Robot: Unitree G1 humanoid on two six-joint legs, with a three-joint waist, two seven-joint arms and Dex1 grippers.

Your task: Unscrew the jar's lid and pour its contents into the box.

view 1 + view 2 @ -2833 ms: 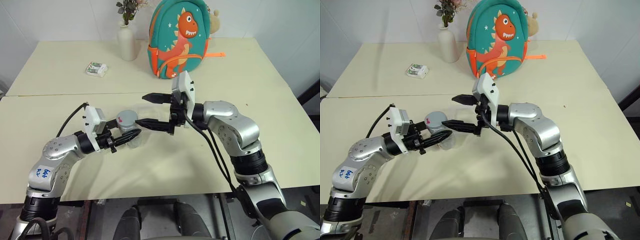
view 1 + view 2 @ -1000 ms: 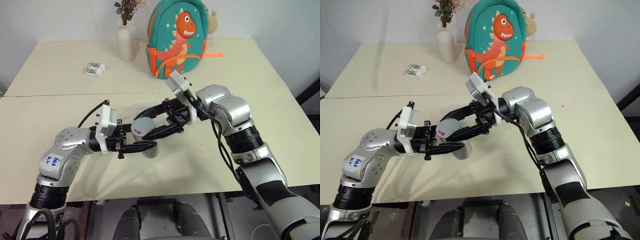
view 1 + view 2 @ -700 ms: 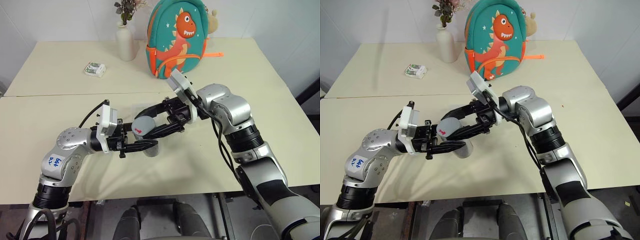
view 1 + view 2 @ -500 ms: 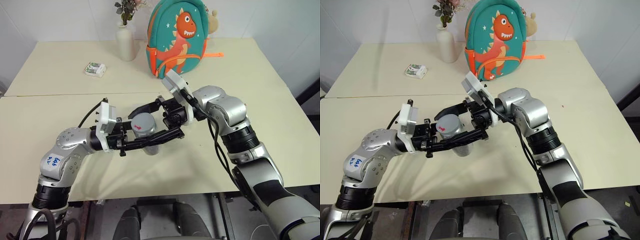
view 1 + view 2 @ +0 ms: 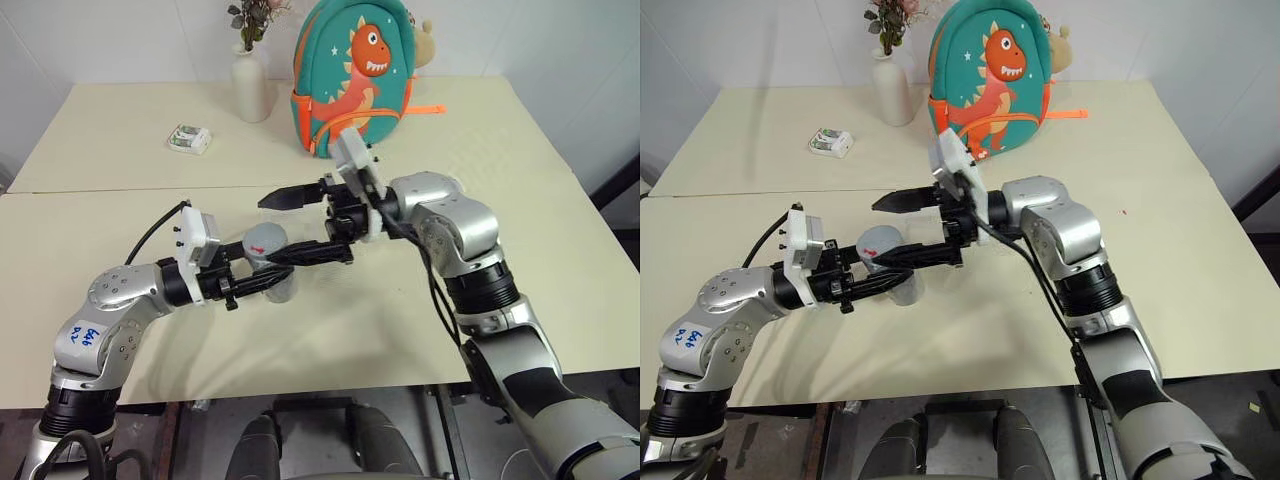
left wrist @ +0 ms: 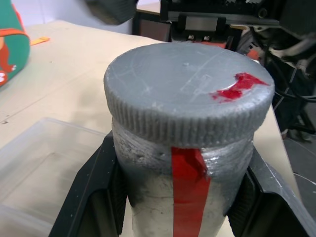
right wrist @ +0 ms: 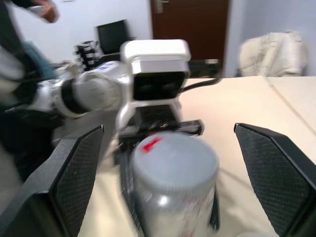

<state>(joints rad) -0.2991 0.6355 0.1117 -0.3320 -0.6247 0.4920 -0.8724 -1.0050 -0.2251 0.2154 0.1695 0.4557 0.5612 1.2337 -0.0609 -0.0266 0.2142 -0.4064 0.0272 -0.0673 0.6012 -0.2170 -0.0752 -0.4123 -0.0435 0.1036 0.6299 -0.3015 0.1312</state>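
Our left gripper (image 5: 268, 284) clamps the jar (image 6: 187, 197), lid (image 5: 266, 239) on. Our right gripper (image 5: 290, 226) spreads its jaws wide around the lid.

One jar (image 5: 268, 262), one lid (image 6: 189, 86), one clear box (image 6: 34, 168); one vase (image 5: 251, 88), one backpack (image 5: 357, 70), one packet (image 5: 190, 138); two grippers; tables probably two (image 5: 120, 130), seam between

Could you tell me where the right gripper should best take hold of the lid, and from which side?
Probably by the lid's ribbed rim, from the side opposite the left gripper, which clamps the jar below it. The right gripper already has its jaws open either side.
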